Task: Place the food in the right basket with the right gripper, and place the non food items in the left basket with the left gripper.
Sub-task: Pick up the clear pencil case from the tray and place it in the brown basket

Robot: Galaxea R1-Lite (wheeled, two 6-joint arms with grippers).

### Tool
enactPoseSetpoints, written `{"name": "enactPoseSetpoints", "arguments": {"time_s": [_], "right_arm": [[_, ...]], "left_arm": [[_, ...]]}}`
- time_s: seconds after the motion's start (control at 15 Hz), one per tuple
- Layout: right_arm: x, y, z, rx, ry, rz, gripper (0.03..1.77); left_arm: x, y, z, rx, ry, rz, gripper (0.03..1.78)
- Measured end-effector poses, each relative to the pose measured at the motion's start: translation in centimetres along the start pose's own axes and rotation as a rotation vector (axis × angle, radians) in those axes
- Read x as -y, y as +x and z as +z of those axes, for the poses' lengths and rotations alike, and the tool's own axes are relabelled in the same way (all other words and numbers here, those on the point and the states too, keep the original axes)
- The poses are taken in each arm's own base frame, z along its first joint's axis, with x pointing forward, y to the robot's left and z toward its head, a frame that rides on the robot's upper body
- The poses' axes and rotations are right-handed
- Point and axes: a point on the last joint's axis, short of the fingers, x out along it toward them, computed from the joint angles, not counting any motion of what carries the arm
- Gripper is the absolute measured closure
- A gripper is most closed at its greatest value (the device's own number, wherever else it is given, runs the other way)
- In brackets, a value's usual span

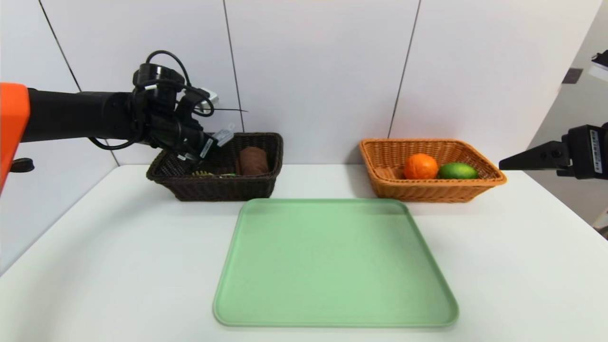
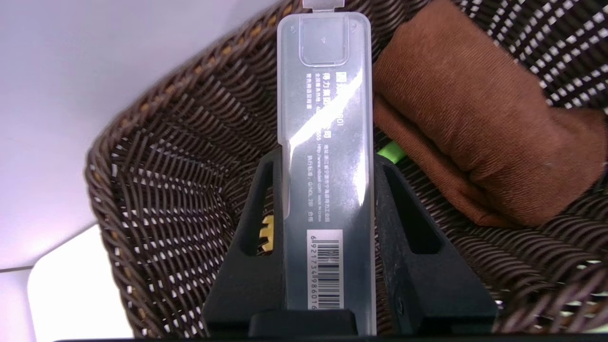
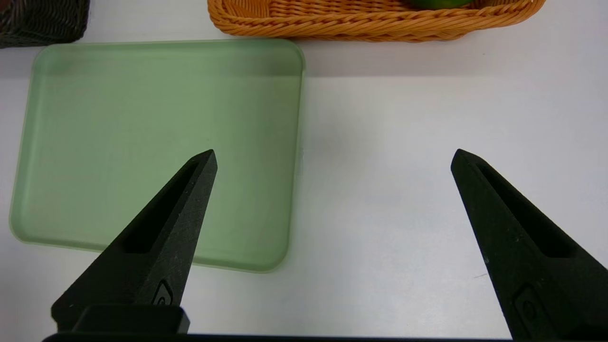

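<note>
Head view: the left gripper is over the dark basket, far left, where a brown item lies; an orange and a green fruit sit in the orange basket, far right; left wrist view: fingers clamped on a clear plastic case; right wrist view: the right gripper, fingers wide apart, idles right of the green tray.

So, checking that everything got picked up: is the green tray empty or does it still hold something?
Empty: the green tray shows bare across its whole surface.
</note>
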Motion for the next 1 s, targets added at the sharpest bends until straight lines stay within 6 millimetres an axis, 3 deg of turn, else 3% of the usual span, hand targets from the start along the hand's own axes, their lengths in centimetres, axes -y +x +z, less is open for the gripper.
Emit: {"name": "enactPoseSetpoints", "arguments": {"time_s": [0.33, 0.67, 1.0], "right_arm": [[0.0, 0.0, 0.0, 0.0, 0.0, 0.0, 0.1], [0.0, -0.1, 0.0, 0.001, 0.001, 0.0, 0.1], [0.0, -0.2, -0.1, 0.004, -0.002, 0.0, 0.1]], "left_arm": [[-0.2, 1.5, -1.1, -0.037, -0.01, -0.008, 1.26], [-0.2, 1.7, -1.1, -0.034, -0.039, -0.006, 0.73], [-0.5, -0.3, 0.2, 0.011, -0.159, 0.014, 0.43]]}}
